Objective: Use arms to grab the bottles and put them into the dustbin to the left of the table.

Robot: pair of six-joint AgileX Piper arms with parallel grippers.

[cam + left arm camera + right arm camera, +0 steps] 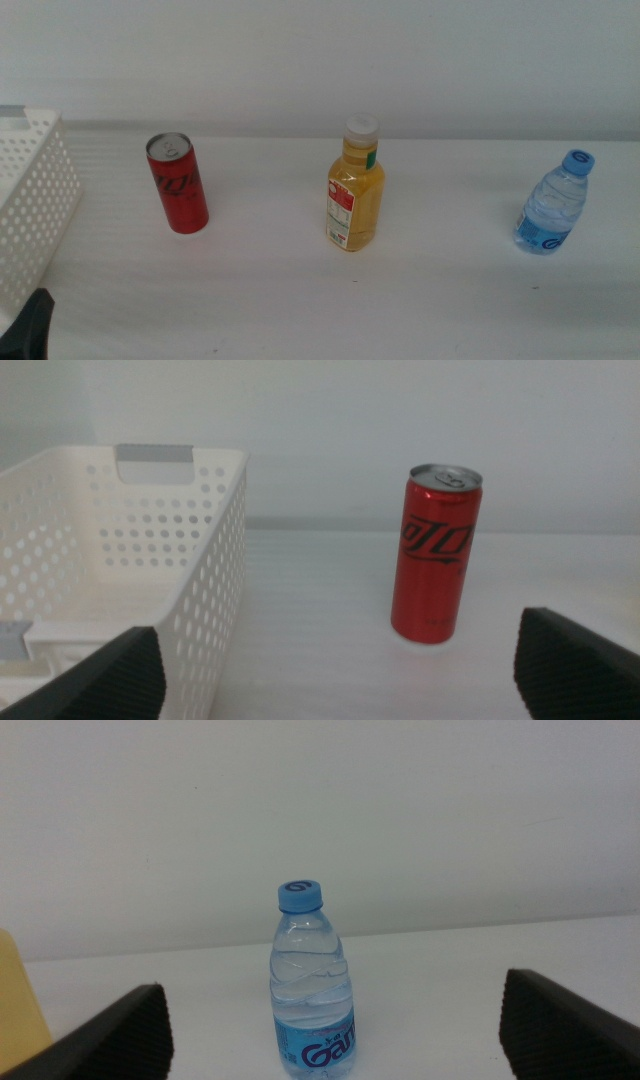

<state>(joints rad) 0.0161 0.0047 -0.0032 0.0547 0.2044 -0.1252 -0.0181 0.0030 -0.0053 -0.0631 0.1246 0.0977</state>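
Observation:
Three bottles stand upright and apart on the white table (300,300): a slim red can (178,185) at the left, a yellow juice bottle (355,190) in the middle, and a clear blue-capped water bottle (553,205) at the right. The white perforated dustbin (30,200) sits at the table's left edge. My left gripper (340,660) is open and holds nothing. It faces the red can (435,555) and the dustbin (130,560) from a distance. My right gripper (330,985) is open and empty, with the water bottle (312,990) centred ahead of it, well beyond its jaws.
One of the left gripper's dark fingers (32,322) shows in the middle view's bottom-left corner, just in front of the dustbin. The right arm is out of that view. A plain white wall (320,60) runs behind the table. The juice bottle's edge (20,1000) shows in the right wrist view.

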